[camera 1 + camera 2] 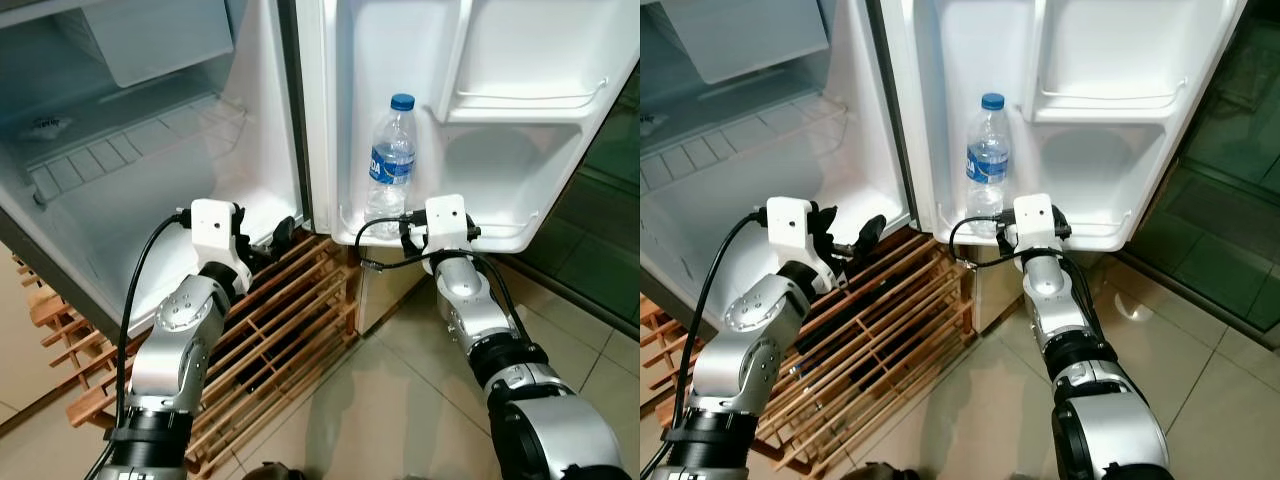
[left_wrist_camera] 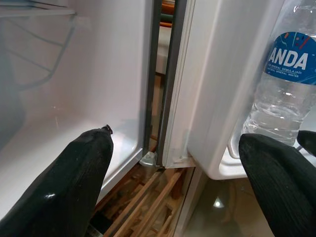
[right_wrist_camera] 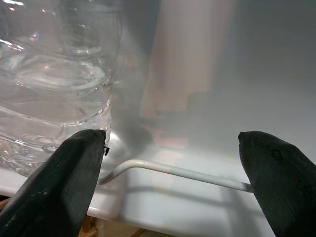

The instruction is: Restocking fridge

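A clear water bottle with a blue cap and blue label stands upright at the left end of the fridge door's bottom shelf. My right gripper is open at that shelf's white rail, just right of the bottle, with nothing between its fingers. One right finger is close to the bottle's base. My left gripper is open and empty at the lower front edge of the fridge body, near the hinge.
The fridge cavity is open on the left with a wire shelf and a freezer box above. A wooden slatted rack lies under the fridge. The door has an upper shelf. Tiled floor lies below.
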